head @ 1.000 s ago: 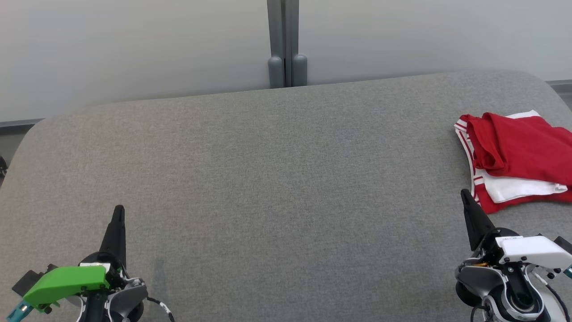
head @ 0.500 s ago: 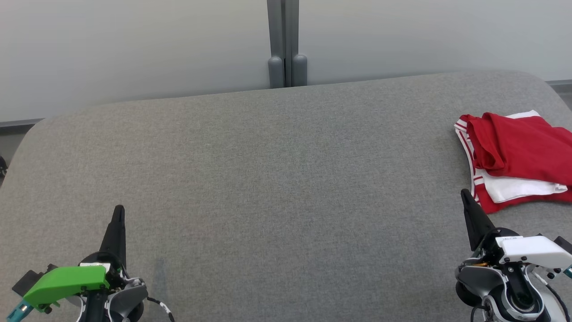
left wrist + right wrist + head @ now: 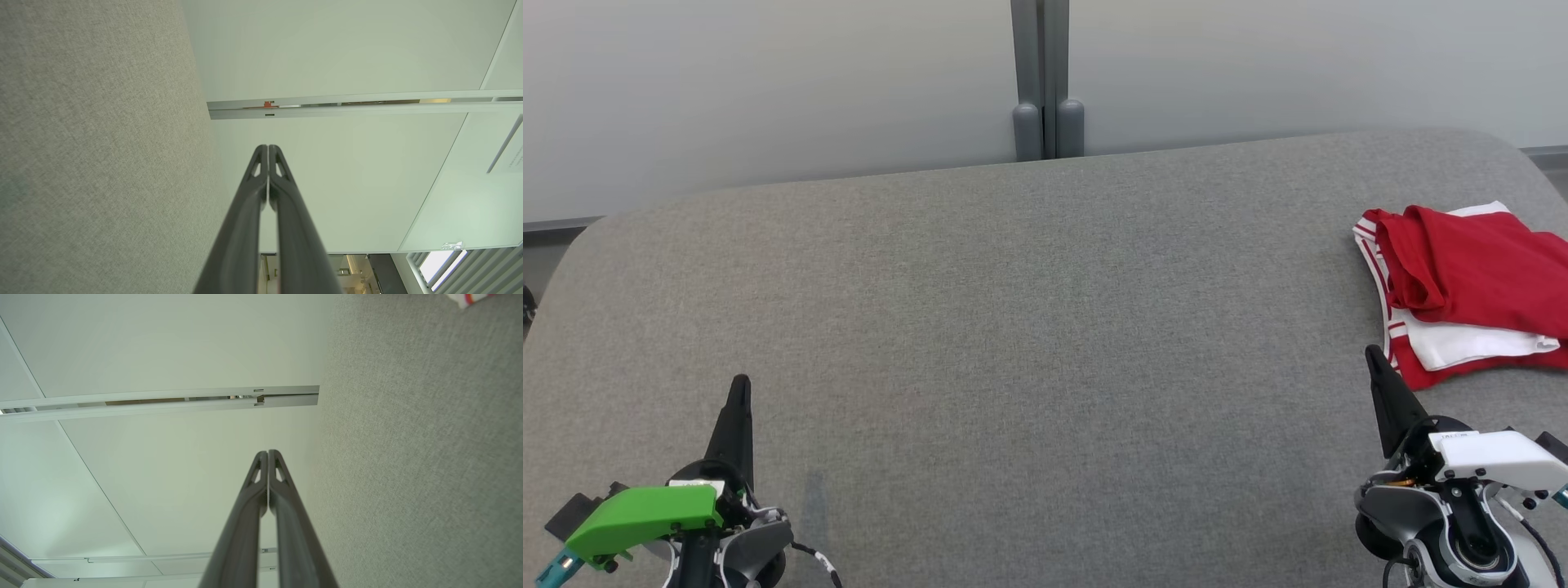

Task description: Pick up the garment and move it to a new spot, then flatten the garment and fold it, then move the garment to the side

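Seems near done, with garment point(image 3: 1470, 286) folded and parked at the right edge of the surface point(image 3: 1045, 327), just beyond right hand point(image 3: 1372, 353). Nothing left, apparently. Left hand point(image 3: 739, 382) and right hand both pressed closed, empty. No change from earlier frame.

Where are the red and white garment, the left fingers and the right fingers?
red and white garment point(image 3: 1470, 269), head view, on its red top layer.
left fingers point(image 3: 735, 429), head view, on the middle of the dark shut pair.
right fingers point(image 3: 1390, 407), head view, on the middle of the dark shut pair.
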Controlling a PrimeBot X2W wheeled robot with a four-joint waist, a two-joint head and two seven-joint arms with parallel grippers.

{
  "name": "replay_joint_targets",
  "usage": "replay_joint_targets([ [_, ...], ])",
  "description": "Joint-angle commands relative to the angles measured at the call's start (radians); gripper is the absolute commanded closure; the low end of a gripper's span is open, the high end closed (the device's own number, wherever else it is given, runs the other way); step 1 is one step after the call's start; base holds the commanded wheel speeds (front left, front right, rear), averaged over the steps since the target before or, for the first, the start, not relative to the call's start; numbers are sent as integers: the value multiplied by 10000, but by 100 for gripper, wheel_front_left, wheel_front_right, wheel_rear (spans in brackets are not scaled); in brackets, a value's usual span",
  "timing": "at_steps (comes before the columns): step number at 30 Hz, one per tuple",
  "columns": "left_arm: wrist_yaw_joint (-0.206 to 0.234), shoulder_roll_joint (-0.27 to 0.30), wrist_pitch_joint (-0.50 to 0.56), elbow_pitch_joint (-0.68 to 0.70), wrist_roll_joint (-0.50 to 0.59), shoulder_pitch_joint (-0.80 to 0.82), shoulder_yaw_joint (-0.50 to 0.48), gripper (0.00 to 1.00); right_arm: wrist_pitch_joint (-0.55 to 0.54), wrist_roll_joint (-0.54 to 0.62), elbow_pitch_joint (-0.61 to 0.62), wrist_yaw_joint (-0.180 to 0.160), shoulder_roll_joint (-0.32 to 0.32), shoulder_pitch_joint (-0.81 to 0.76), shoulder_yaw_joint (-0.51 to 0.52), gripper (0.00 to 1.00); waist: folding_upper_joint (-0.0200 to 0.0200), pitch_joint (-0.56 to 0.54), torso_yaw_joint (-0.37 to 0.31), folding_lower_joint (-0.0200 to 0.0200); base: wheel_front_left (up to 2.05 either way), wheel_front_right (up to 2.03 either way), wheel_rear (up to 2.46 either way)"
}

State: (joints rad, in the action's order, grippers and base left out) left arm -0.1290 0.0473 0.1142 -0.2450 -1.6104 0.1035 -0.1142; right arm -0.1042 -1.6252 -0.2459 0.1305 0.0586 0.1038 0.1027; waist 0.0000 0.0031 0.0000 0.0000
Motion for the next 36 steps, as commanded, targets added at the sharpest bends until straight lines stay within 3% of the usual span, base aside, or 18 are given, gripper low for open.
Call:
replay_joint_targets([
  [1, -59, 55, 30, -6, -48, 113, -22, 100, -42, 52, 39, 4, 9, 67, 18, 100, 0, 0, 0, 0, 0, 0, 0],
  [36, -59, 55, 29, -4, -46, 113, -21, 100, -79, 100, 34, 4, -25, 72, 68, 100, 0, 0, 0, 0, 0, 0, 0],
])
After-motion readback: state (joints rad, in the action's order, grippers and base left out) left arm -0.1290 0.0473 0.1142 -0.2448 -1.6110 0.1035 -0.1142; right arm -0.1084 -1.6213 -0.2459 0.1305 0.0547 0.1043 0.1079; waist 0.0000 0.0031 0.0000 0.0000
